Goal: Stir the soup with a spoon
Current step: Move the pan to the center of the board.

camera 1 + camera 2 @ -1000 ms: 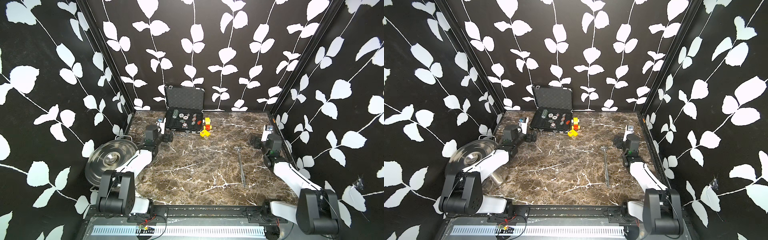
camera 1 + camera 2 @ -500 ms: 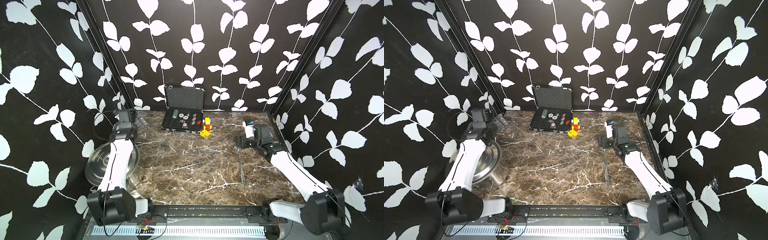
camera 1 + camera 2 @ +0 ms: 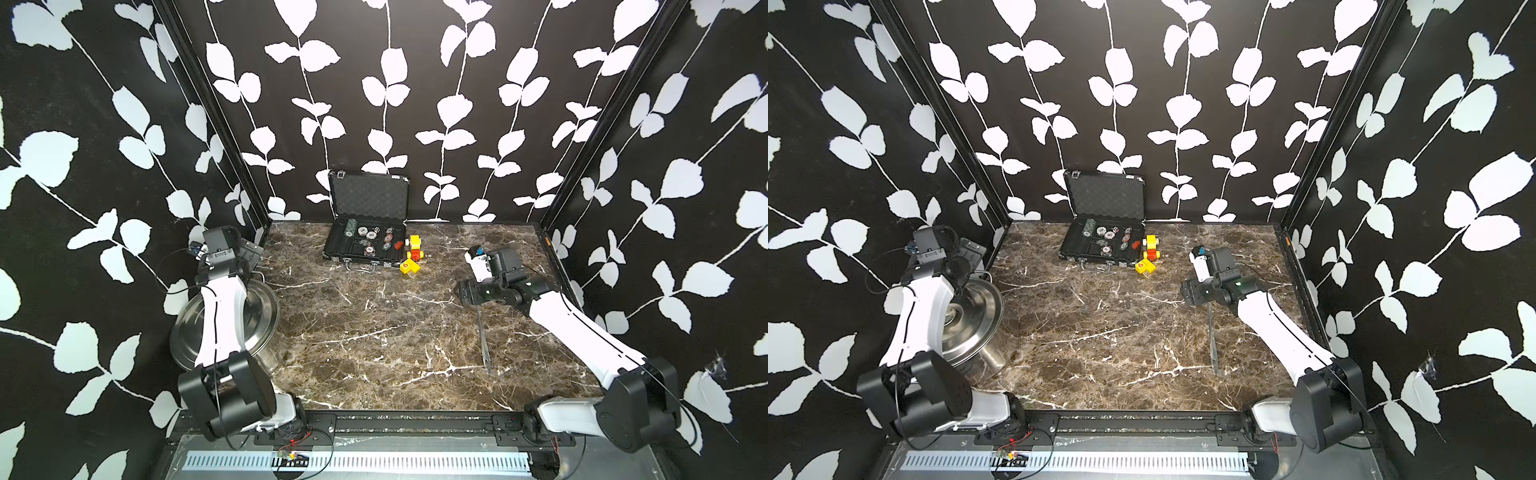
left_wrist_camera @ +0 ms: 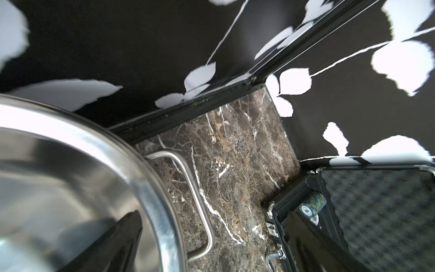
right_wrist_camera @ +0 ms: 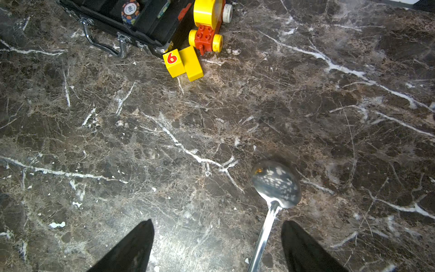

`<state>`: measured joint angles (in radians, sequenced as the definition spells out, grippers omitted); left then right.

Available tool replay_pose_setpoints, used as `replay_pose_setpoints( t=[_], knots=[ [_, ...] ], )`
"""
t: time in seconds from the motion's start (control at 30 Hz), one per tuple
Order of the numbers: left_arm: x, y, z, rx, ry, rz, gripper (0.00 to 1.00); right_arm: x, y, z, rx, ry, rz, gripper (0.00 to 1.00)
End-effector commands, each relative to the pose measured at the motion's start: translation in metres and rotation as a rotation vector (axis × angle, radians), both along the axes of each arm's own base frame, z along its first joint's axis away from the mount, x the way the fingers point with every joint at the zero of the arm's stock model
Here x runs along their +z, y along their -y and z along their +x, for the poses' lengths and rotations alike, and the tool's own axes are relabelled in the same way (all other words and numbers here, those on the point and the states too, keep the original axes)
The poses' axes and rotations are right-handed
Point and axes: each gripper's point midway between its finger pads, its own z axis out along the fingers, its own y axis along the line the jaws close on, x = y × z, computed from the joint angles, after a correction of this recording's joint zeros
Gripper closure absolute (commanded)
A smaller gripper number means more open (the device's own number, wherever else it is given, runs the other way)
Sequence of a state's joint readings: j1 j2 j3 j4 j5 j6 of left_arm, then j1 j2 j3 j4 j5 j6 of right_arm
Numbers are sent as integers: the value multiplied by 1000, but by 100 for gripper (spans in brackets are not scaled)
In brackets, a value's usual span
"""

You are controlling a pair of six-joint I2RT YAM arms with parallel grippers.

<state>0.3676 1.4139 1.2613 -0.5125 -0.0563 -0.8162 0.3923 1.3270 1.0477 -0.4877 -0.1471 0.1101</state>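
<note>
Right side of the brown marble-patterned tabletop (image 3: 374,332), with the long thin shiny silver metal spoon (image 3: 484,340) lying flat on it, bowl toward the back wall and handle running toward the front edge. The right gripper (image 5: 217,226) hangs low over the neck of the spoon with its jaws apart. In the right wrist view the handle passes between them, close to one jaw and touching neither, and the bowl lies just ahead of the tips. The left gripper (image 3: 249,253), jaws likewise apart and empty, hangs above the far rim of the domed steel lid (image 3: 262,307), which covers the round stainless-steel pot (image 3: 992,357) at the left wall. The spoon is probably light and rigid. Its polished, narrow handle offers little friction and lies flush on a hard surface, so it may skid or pivot as the jaws close. A squared pinch across the handle, well back from the bowl, seems the best hold for reaching into the pot.
</note>
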Motion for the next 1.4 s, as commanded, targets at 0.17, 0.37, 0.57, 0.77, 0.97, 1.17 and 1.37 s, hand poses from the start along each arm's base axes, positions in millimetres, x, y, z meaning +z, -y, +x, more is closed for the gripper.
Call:
replay_pose_setpoints(
  t=[0.17, 0.37, 0.57, 0.77, 0.97, 1.17, 1.37],
  knots=[
    [0, 3, 34, -38, 108, -110, 1, 3, -9, -5, 0, 5, -13, 13],
    [-15, 12, 44, -68, 115, -184, 1, -4, -11, -7, 7, -2, -21, 14],
    [-28, 24, 43, -97, 105, -256, 1, -10, -10, -7, 12, -3, -39, 14],
    [-41, 65, 40, -199, 139, -439, 1, -12, -11, -5, 11, 5, -34, 14],
    [-28, 121, 35, -336, 160, -553, 1, -15, -12, -4, 5, 8, -23, 14],
    [-23, 181, 24, -459, 134, -651, 1, -17, -12, -3, -9, 6, -16, 15],
    [-6, 240, 3, -580, 111, -741, 1, -18, -9, -6, -25, -11, -18, 15]
  ],
)
